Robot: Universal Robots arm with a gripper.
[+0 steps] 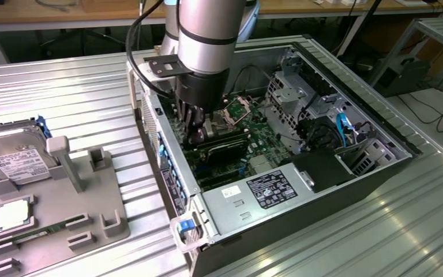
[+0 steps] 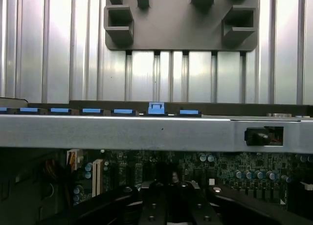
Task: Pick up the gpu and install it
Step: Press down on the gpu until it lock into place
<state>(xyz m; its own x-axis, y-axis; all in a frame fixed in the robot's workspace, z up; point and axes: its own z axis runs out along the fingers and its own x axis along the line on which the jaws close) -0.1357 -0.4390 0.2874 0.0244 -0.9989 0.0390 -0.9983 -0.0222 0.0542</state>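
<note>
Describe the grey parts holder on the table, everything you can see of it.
The grey holder looks like matte moulded plastic: a flat base with upright posts and small rectangular pockets. It lies flat on the ribbed metal table, to the exterior view's left of the open computer case. A hard drive, a square chip and a green memory stick rest in it.
</note>
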